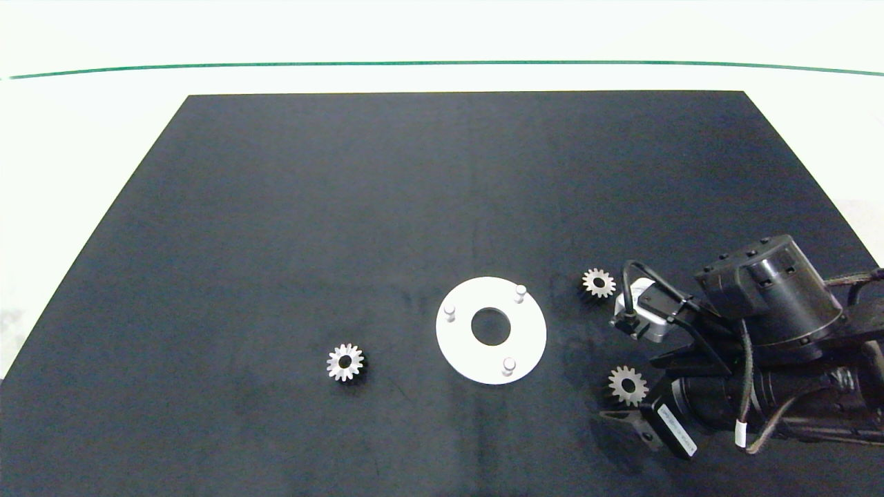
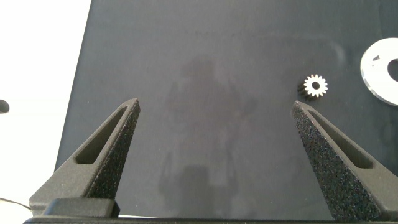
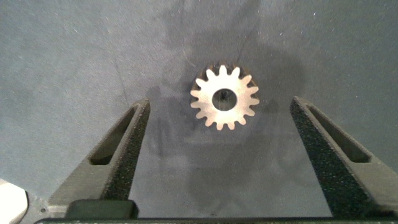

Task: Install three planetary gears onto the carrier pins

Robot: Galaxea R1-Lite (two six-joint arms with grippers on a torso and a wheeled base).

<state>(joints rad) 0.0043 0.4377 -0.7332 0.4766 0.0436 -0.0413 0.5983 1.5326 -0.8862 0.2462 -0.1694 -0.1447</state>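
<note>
Tabletop (image 1: 276, 228): dark matte surface carrying all items.

White disc (image 1: 459, 348): flat ring with large centre hole, lying near the front centre of the tabletop. Carrier pins, three, upright on the disc: one (image 1: 449, 312) at its left, one (image 1: 521, 293) at its far right, one (image 1: 509, 364) at its near edge. All three bare.

Planetary gears, three, silver, lying flat on the tabletop, none on a pin:
- one (image 1: 344, 362) left of the disc, well apart from it; also seen in the left wrist view (image 2: 315, 86).
- one (image 1: 599, 282) right of the disc, near its far side.
- one (image 1: 628, 385) right of the disc, near its front side; probably the gear in the right wrist view (image 3: 224, 97).

Right gripper (image 3: 221, 158): low over the front-right gear, jaws spread, the gear lying between them, apparently untouched.

Left gripper (image 2: 214, 155): over bare tabletop to the left, jaws spread, holding nothing.
</note>
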